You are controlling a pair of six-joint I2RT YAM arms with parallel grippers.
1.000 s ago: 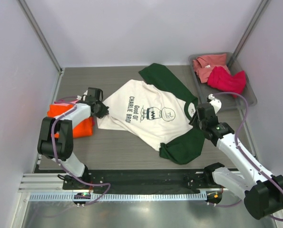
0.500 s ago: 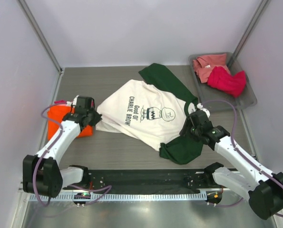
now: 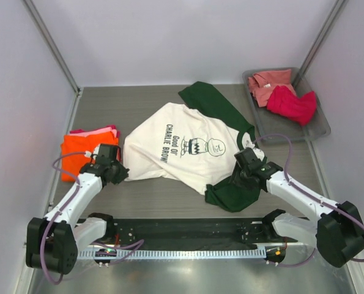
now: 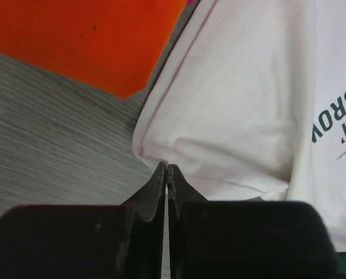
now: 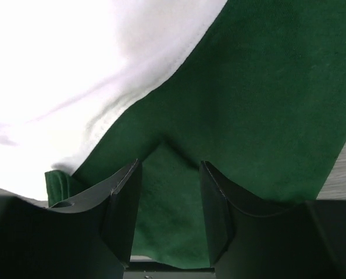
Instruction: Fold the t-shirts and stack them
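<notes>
The cream t-shirt (image 3: 188, 144) with dark green sleeves and the Charlie Brown print lies spread out in the middle of the table. My left gripper (image 3: 117, 173) is shut at its near left hem corner (image 4: 161, 152), and the jaws (image 4: 167, 168) pinch the cloth edge. My right gripper (image 3: 240, 174) is open and low over the near green sleeve (image 3: 234, 193). A raised fold of green cloth (image 5: 167, 192) sits between its fingers. A folded orange t-shirt (image 3: 78, 153) lies at the left on a pink one (image 3: 97, 130).
A grey tray (image 3: 316, 131) at the back right holds a salmon t-shirt (image 3: 267, 82) and a crimson t-shirt (image 3: 292, 103). The far green sleeve (image 3: 209, 101) points toward the back wall. Walls close in the left and right sides.
My left gripper moved toward the near edge and slightly left, pulling the cream hem corner with it. My right gripper moved left and down onto the near green sleeve.
</notes>
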